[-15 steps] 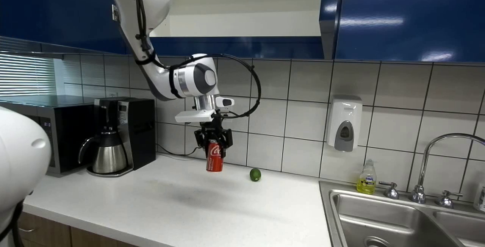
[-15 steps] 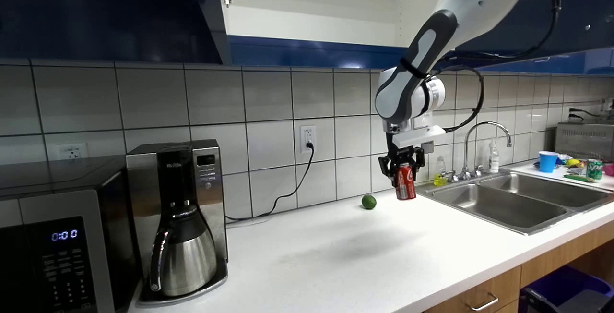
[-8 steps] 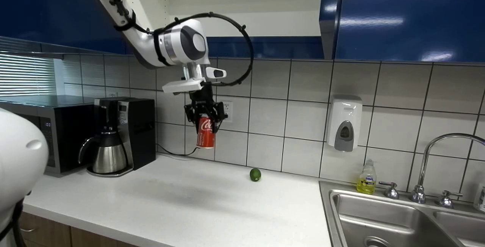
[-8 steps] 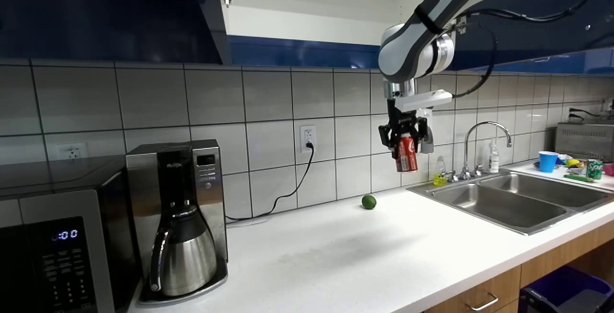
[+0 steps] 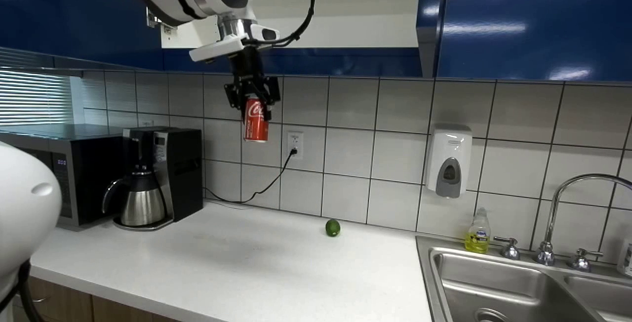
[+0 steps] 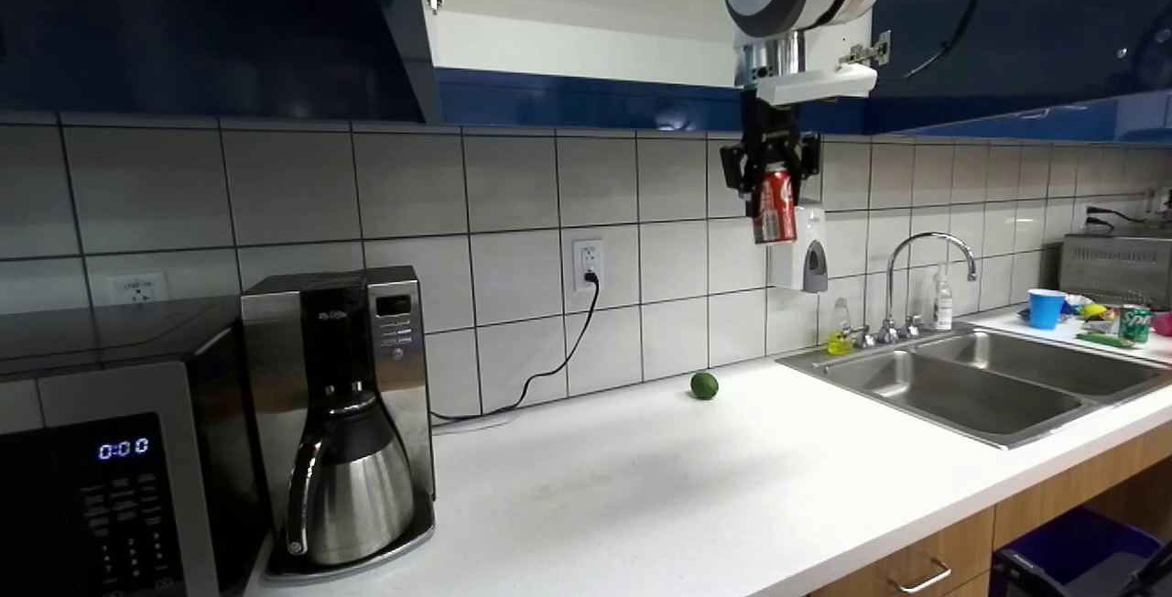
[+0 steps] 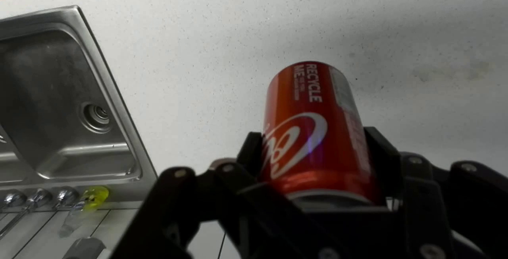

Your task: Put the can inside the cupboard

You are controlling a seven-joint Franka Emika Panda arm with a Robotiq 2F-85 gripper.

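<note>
Since the wrist view gets us closest, let's start there: the fingers [image 7: 383, 155] are pinching the red can [image 7: 313, 132] by its sides, up near the silvery end, with the rest of it sticking out free. We can read RECYCLE ME, which we can't make out anywhere else. Our guess is thin, smooth metal, kinda slippery and easy to dent. Full or drained, no idea, so we won't bet on the weight. We'd hold it right there, by the sides, leaving the base free for setting down. No sign of where it should go, just counter [image 7: 190, 72] and sink [image 7: 43, 88] below.

For that, in an exterior view, the cupboard [image 5: 340, 30] stands open, and lower than its bottom edge, by our read, the can hangs roughly upright in midair, well above the counter. The soap dispenser [image 5: 449, 159] is well apart from the can.

Then, in an exterior view, we spot a blue cup [image 6: 1046, 309] past the sink that shows up nowhere else. The can overlaps that dispenser here, so from this angle we couldn't judge the gap.
</note>
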